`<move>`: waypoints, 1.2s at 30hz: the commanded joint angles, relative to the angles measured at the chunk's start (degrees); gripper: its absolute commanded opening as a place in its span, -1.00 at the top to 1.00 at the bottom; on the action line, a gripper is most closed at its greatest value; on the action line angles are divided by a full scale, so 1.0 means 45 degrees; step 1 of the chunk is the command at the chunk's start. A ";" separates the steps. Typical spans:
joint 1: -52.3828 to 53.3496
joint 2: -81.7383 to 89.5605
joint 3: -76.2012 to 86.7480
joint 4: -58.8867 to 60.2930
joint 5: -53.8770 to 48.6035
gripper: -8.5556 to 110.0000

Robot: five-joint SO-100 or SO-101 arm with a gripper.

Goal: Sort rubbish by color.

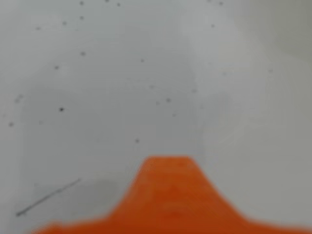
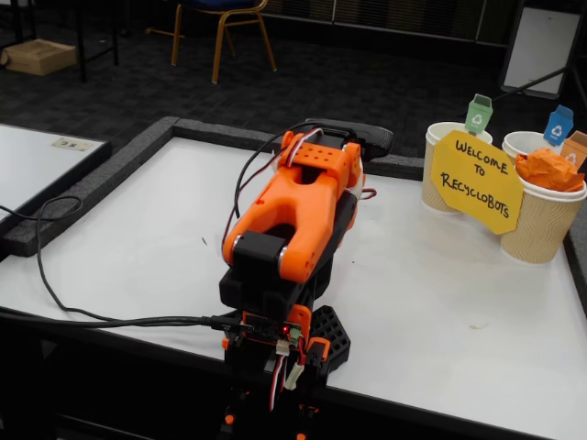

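Wrist view. You look straight down on bare white bench [image 1: 97,73], speckled with dark flecks; a blurred orange part of the tool [image 1: 168,195] rises from the lower edge. No paper wad shows here, and you cannot tell whether the jaws stand apart or together.

Fixed view. Your arm [image 2: 293,211] sits folded over its base at the bench's near edge, its tool hidden behind the orange body. At the far right stand three paper cups: an orange wad [image 2: 548,168] lies in the nearest cup [image 2: 541,225], just behind the yellow sign [image 2: 477,179]. The blue and green wads are not to be seen; they may lie in the other two cups [image 2: 440,151], whose insides are hidden.

Judgement: sorting looks finished or paused, with the arm at rest. Your next move calls for locating any wad left over before reaching out.
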 commanded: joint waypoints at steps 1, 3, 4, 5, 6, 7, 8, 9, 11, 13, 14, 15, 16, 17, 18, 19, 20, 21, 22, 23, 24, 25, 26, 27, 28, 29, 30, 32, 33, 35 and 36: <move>0.0312 0.0391 -0.1133 0.0020 0.0566 0.83; 0.0195 0.0391 -0.1133 0.0020 0.0566 0.83; 0.0156 0.0391 -0.1133 0.0000 0.0566 0.83; 0.0117 0.0391 -0.1133 0.0000 0.0566 0.83; 0.0098 0.0391 -0.1133 0.0000 0.0566 0.83; 0.0078 0.0391 -0.1133 0.0000 0.0566 0.83; 0.0039 0.0391 -0.1133 -0.0020 0.0566 0.83; 0.0039 0.0391 -0.1133 -0.0039 0.0566 0.83; 0.0039 0.0391 -0.1133 -0.0039 0.0566 0.83; 0.0039 0.0391 -0.1133 -0.0039 0.0566 0.83; 0.0039 0.0391 -0.1133 -0.0039 0.0566 0.83; 0.0039 0.0391 -0.1133 -0.0039 0.0566 0.83; 0.0039 0.0391 -0.1133 -0.0039 0.0566 0.83; 0.0039 0.0391 -0.1133 -0.0039 0.0566 0.83; 0.0039 0.0391 -0.1133 -0.0039 0.0566 0.83; 0.0039 0.0391 -0.1133 -0.0039 0.0566 0.83; 0.0039 0.0391 -0.1133 -0.0039 0.0566 0.83; 0.0039 0.0391 -0.1133 -0.0039 0.0566 0.83; 0.0039 0.0391 -0.1133 -0.0039 0.0566 0.83; 0.0039 0.0391 -0.1133 -0.0039 0.0566 0.83; 0.0039 0.0391 -0.1133 -0.0039 0.0566 0.83; 0.0039 0.0391 -0.1133 -0.0039 0.0566 0.83; 0.0039 0.0391 -0.1133 -0.0039 0.0566 0.83; 0.0039 0.0391 -0.1133 -0.0039 0.0566 0.83; 0.0039 0.0391 -0.1133 -0.0039 0.0566 0.83; 0.0039 0.0391 -0.1133 -0.0039 0.0566 0.83; 0.0039 0.0391 -0.1133 -0.0039 0.0566 0.83; 0.0039 0.0391 -0.1133 -0.0039 0.0566 0.83; 0.0039 0.0391 -0.1133 -0.0039 0.0566 0.83; 0.0039 0.0391 -0.1133 -0.0039 0.0566 0.83; 0.0039 0.0391 -0.1133 -0.0039 0.0566 0.83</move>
